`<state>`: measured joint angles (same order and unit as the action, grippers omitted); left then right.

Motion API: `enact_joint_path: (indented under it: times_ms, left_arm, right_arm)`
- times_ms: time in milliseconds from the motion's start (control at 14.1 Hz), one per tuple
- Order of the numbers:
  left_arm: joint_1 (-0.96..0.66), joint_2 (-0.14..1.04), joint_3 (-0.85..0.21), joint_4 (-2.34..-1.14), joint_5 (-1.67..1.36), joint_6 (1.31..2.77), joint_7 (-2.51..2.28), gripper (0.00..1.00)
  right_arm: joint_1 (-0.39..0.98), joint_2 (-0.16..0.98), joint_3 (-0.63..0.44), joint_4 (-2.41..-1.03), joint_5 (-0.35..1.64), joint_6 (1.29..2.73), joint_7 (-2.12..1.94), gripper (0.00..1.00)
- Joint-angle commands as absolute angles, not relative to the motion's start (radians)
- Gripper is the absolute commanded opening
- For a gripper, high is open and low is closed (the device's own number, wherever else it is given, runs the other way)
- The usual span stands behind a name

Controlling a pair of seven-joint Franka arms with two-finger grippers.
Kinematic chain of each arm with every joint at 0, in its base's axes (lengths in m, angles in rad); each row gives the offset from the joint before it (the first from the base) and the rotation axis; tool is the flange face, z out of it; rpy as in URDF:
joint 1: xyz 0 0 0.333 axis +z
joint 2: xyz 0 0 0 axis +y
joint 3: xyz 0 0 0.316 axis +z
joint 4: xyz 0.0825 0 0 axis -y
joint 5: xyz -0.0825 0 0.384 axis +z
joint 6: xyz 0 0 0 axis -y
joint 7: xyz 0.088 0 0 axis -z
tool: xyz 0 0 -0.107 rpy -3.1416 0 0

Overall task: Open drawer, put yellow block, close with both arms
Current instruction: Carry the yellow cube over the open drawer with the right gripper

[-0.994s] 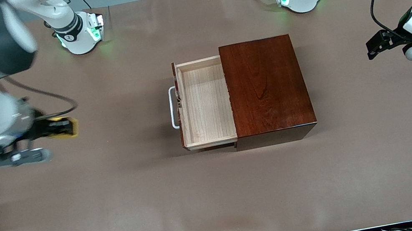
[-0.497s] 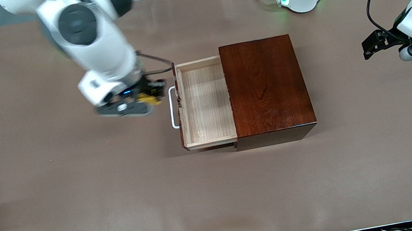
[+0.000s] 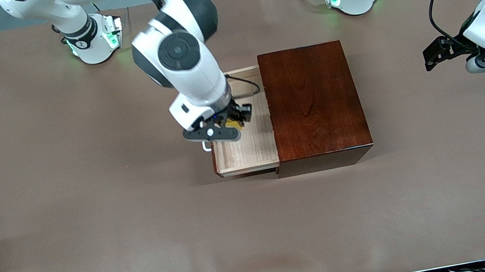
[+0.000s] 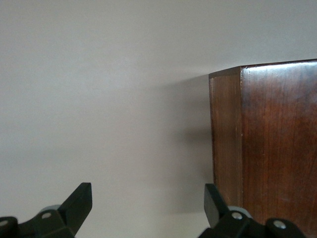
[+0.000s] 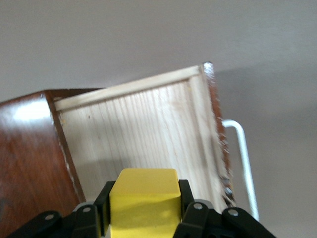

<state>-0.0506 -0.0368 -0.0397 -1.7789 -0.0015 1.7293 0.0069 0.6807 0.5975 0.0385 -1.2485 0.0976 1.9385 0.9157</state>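
A: Brown table (image 3: 90,232), drawer (image 3: 246,155) already pulled open from the box (image 3: 311,104). How far along?

B: Right claw (image 3: 236,122) pinches the block (image 5: 143,196) over the drawer; release and closing remain. Left claw (image 4: 148,208) waits spread, beside the box.

A: Anything only the wrist views show?

B: The block's full yellow face.

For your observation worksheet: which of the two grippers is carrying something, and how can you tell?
The right gripper, over the open drawer, is shut on the yellow block. The left gripper is open and holds nothing, beside the dark box.
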Motion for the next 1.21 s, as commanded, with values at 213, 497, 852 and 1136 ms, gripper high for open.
enact_joint_path:
  times_ms: [213, 497, 852, 1136]
  left_arm:
    - [-0.048, -0.023, -0.044, -1.761, -0.018, 1.715, 0.009, 1.00]
    - [-0.049, -0.020, -0.055, -1.758, -0.018, 1.718, -0.035, 1.00]
    - [-0.054, -0.008, -0.063, -1.750, -0.018, 1.718, -0.104, 1.00]
    - [-0.054, -0.005, -0.066, -1.750, -0.020, 1.717, -0.117, 1.00]
  right_arm:
    - [0.693, 0.699, 0.025, -1.209, 0.106, 2.028, 0.877, 0.00]
    - [0.695, 0.735, 0.025, -1.216, 0.107, 2.069, 0.877, 0.00]
    - [0.693, 0.747, 0.025, -1.216, 0.110, 2.077, 0.887, 0.65]
    - [0.678, 0.718, 0.028, -1.207, 0.121, 2.059, 0.877, 1.00]
